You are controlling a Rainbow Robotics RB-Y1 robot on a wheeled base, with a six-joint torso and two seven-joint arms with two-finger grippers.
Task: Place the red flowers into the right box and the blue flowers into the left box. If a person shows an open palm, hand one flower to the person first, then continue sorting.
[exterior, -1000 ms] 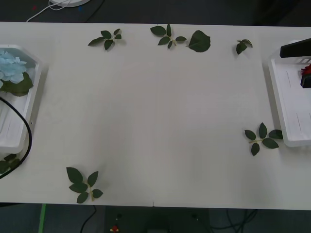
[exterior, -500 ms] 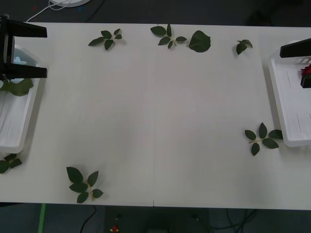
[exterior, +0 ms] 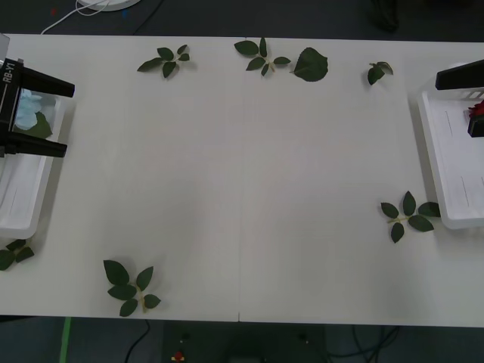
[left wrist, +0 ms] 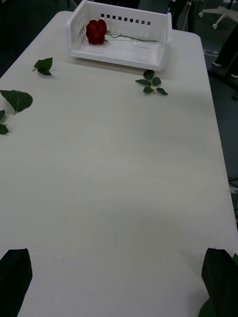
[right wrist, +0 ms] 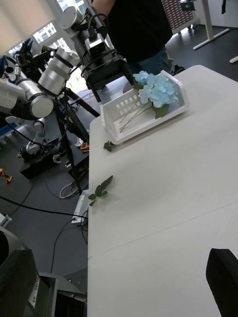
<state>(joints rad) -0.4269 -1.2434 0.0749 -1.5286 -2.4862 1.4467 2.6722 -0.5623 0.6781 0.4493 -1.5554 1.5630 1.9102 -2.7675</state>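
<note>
Table [exterior: 242, 181] bare of flowers: left gripper [exterior: 47, 119] just swung over left box [exterior: 30, 189], fingers wide, empty; sorting prob. done.

The middle of the table [exterior: 242, 189] lies bare, a wide lane between the left box [exterior: 30, 204] and the right box [exterior: 446, 166]. Leaf sprigs lie around that lane: three along the far edge [exterior: 265, 57], one near the front left [exterior: 128, 287], one just beside the right box [exterior: 408, 214]. The left gripper [exterior: 53, 117], fingers spread, hangs over the left box, and the right gripper [exterior: 465, 102] over the right box
</note>
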